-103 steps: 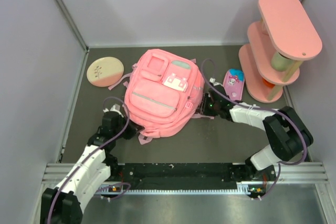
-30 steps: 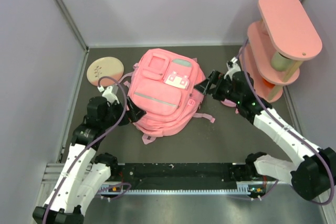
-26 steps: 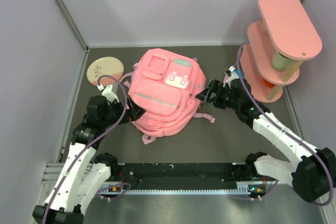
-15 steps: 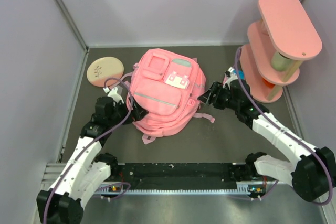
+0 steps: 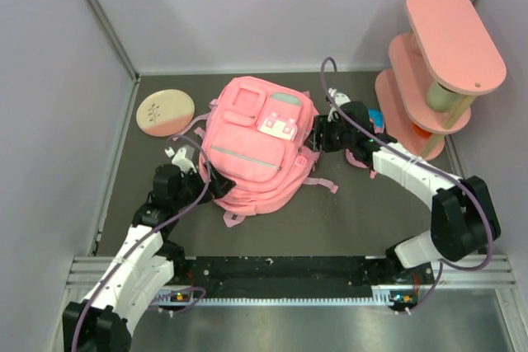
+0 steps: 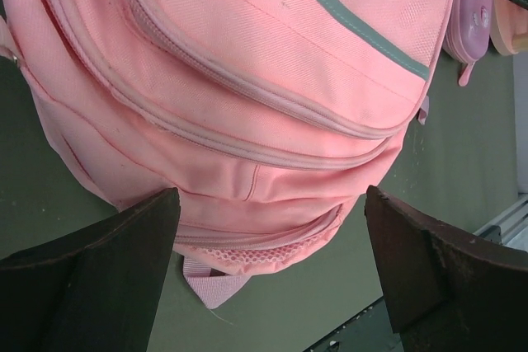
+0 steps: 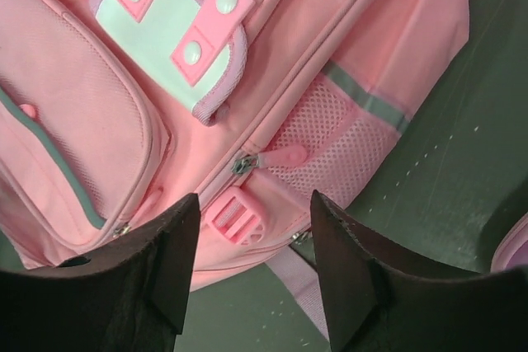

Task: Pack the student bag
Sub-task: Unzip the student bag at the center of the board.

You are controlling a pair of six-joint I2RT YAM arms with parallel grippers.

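When checked from above, found bag (image 5: 252,150) flat on table (image 5: 363,204), front up, centre, flanked by both grippers.
Saw left gripper (image 5: 206,179) spread fully wide at bag's near-left edge, gripping nothing; in wrist view, caught bag's near end framed between its fingers (image 6: 99,278), contact unclear. Saw right gripper (image 5: 318,133) partly open at bag's right side, next to mesh pocket (image 7: 346,133), nothing clamped. Spotted zipper pull (image 7: 276,157) just above gap and buckle (image 7: 238,213) inside gap between those fingers; couldn't tell if either finger touched fabric. Noted pencil case (image 5: 373,119) just behind right arm, mostly hidden, tiered shelf (image 5: 437,63) far right, round disc (image 5: 165,113) far left, apart from bag.
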